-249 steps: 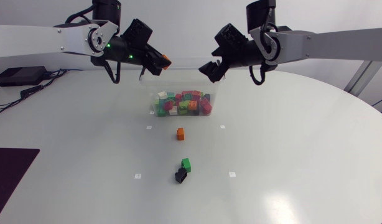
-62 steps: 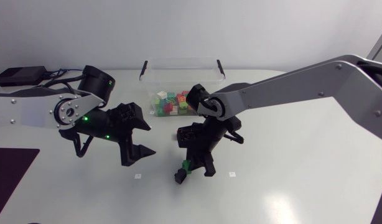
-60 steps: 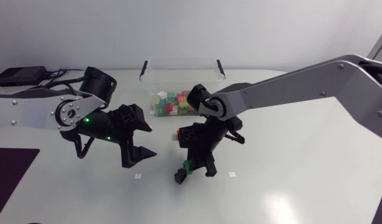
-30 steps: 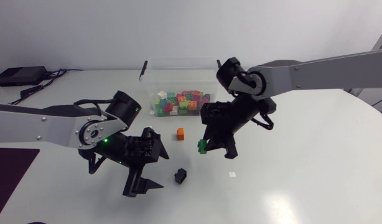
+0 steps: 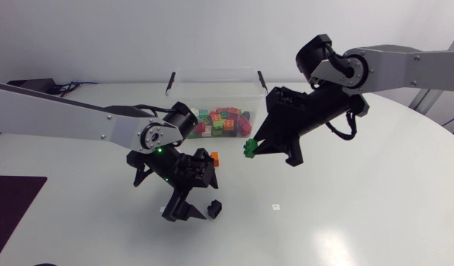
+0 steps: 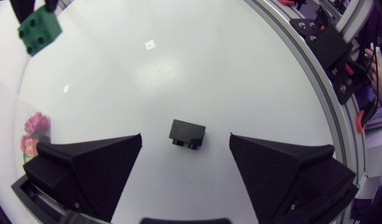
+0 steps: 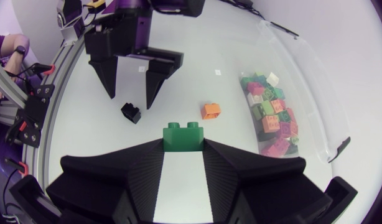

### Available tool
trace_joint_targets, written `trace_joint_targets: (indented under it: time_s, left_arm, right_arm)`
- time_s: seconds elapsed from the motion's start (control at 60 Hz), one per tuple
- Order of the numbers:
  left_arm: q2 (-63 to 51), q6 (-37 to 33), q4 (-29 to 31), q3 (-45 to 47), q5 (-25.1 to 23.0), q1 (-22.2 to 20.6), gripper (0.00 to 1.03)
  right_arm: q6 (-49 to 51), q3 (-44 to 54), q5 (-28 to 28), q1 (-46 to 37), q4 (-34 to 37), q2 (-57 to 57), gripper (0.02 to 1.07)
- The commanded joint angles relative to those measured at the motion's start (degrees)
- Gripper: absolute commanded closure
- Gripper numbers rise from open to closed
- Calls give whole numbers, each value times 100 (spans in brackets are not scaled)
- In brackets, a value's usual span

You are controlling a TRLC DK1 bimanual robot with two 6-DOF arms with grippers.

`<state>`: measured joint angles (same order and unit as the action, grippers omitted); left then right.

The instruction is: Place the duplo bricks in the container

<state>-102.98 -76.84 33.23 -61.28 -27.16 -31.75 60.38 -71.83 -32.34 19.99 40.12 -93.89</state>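
The right hand has lifted the green brick, pinched tight, toward the container, and the left hand, spread wide, now straddles the black brick.

We work at a broad, round white table whose smooth top catches a soft, even sheen. Small white markers dot it. A black box with cables sits at its far left, a dark patch nearer, and a metal rail rims it.

White round table, small white square marks
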Motion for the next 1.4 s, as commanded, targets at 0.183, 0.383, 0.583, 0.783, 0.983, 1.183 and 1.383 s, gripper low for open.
trace_joint_targets:
  time_s: [0.183,0.383,0.583,0.783,0.983,1.183,1.383]
  left_arm:
    - [-583,-481,254,-306,-70,-271,7]
    - [-899,-560,491,-649,-70,-253,20]
    - [-1110,-675,799,-930,-62,-218,57]
    - [-1207,-675,869,-965,-62,-235,79]
    - [-952,-675,1062,-825,-35,-130,80]
    - [-442,-604,1370,-798,-44,178,80]
    - [59,-411,1344,-816,-264,512,80]
  right_arm:
    - [-545,-516,-510,-408,-268,169,90]
    - [-721,-727,-774,-566,-338,169,90]
    - [-844,-982,-897,-672,-338,143,90]
    - [-1485,-1210,-897,-716,-997,-42,90]
    - [-2364,-1386,-704,-742,-2052,-429,90]
    - [-2883,-1746,-537,-707,-2614,-1000,90]
    - [-3164,-2203,-176,-575,-2948,-1677,90]
